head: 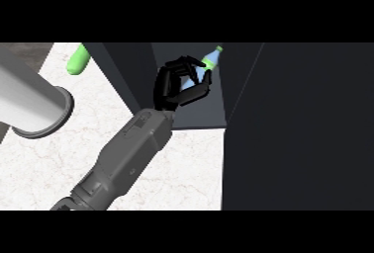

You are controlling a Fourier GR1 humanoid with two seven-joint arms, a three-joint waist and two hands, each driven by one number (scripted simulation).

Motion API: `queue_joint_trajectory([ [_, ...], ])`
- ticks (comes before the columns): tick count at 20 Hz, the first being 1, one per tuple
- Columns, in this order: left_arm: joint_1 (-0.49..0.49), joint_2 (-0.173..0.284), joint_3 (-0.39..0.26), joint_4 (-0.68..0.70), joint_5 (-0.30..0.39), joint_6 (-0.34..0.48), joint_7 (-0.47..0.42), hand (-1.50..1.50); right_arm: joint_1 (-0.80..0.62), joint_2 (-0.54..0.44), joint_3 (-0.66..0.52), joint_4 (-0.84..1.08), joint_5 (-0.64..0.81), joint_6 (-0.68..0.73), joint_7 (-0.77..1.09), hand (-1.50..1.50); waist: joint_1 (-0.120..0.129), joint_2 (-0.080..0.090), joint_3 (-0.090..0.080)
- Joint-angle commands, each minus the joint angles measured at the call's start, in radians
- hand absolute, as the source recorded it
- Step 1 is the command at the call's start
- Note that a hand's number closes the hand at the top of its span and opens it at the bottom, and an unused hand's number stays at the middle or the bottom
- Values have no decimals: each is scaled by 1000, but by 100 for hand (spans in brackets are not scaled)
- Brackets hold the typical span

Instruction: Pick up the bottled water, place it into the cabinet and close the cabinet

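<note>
The bottled water (pixel 210 58) is a clear bluish bottle with a green cap, tilted with its cap toward the upper right. My left hand (pixel 175 88) is shut on it, fingers curled over the body and hiding most of it. Hand and bottle are inside the opening of the dark cabinet (pixel 194 111), above its blue-grey floor. The cabinet door (pixel 300 128) stands as a broad dark panel filling the right side. My forearm (pixel 128 153) runs up from the lower left over the white marble counter (pixel 66 163). The right hand shows nowhere.
A large pale grey cylinder (pixel 29 101) with a flanged end lies across the left edge. A green elongated object (pixel 78 59) rests on the counter at the top left, beside the cabinet's left wall (pixel 128 74).
</note>
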Motion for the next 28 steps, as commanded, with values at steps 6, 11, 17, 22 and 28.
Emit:
queue_joint_trajectory([
  [6,302,0,-239,-395,72,-72,73,-150,56,5,80,-169,67,-61,79,-150,46,-12,0],
  [11,532,58,-305,-605,23,15,62,-150,52,-2,88,-166,106,-100,73,-150,63,-10,0],
  [17,820,273,-300,-850,26,9,6,-150,78,-46,124,-130,156,-95,23,-150,65,-15,0],
  [22,973,385,-319,-975,33,-77,-46,-150,-7,-201,87,-143,189,0,65,150,95,-9,-2],
  [28,1080,530,-255,-1042,52,-182,-121,-150,-124,-310,132,-159,280,57,75,150,93,-15,-6],
])
